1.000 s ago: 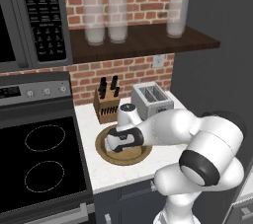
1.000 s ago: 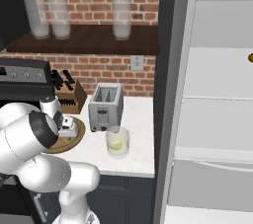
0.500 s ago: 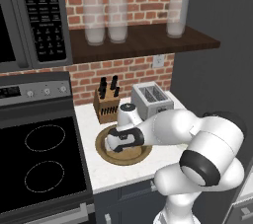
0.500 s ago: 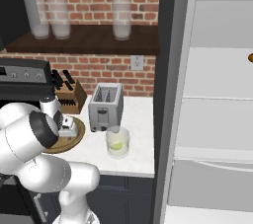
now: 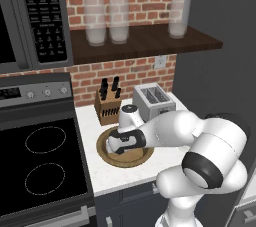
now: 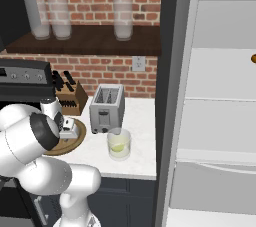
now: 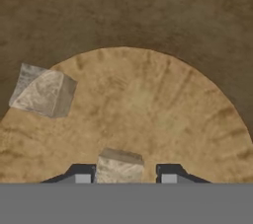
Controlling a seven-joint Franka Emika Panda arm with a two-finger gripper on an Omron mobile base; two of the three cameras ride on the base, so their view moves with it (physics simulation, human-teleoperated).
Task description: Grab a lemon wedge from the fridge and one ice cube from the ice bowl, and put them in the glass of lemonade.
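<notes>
Since a second ago nothing large has shifted; my arm stays bent over the bowl, as before. At the right of the right base view the fridge (image 6: 220,106) stands open, pale shelves showing. On the white worktop (image 6: 140,136), the ice bowl (image 5: 125,147) lies at centre of the left base view, the toaster (image 5: 153,100) behind it. The glass of lemonade (image 6: 119,144) stands at lower centre of the right base view, in front of the toaster. My pincer (image 7: 125,174) is down in the bowl, fingertips (image 7: 168,172) either side of one ice cube (image 7: 118,167); whether they grip it I cannot tell. Another cube (image 7: 43,91) lies at mid-left of the hand view.
</notes>
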